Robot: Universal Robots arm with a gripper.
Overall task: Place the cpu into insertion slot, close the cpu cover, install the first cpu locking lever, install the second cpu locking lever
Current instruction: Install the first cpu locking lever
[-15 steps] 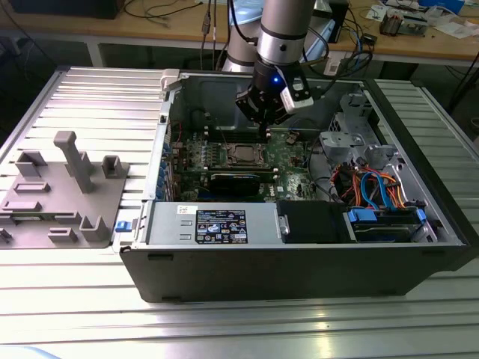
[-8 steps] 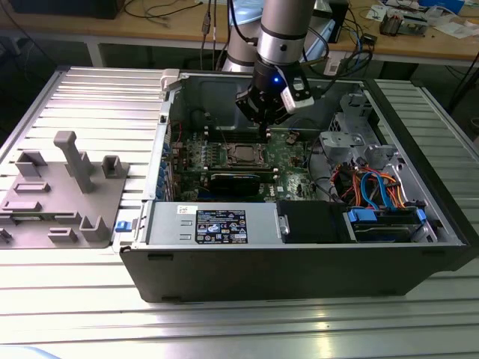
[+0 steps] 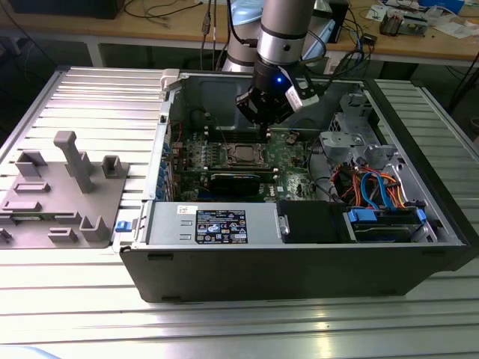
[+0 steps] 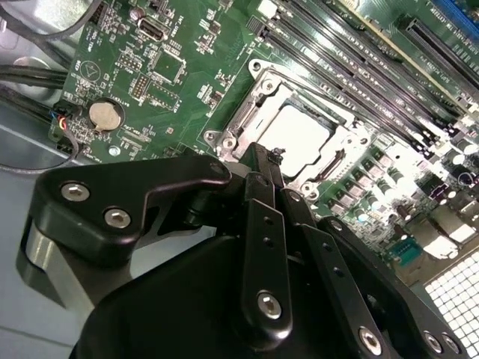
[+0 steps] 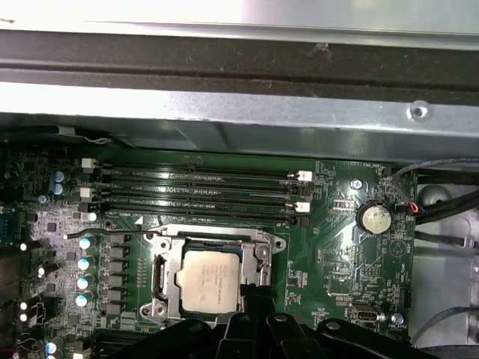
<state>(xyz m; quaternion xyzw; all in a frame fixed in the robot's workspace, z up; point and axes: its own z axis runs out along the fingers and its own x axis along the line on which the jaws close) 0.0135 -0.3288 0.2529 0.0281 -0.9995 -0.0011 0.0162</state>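
The cpu (image 5: 212, 279) sat in the insertion slot (image 5: 166, 254), lower centre, cpu cover (image 5: 258, 263) closed down. End effector (image 4: 275, 158) hovered beside it, fingers pinched together, empty. Lever work looked underway.

I see a pale silver chip (image 5: 211, 280) framed by a shiny silver cover (image 5: 166, 278) on the green board (image 5: 337, 247), and my black gripper (image 4: 267, 161).

No legible text; power supply label (image 3: 221, 226) unreadable.
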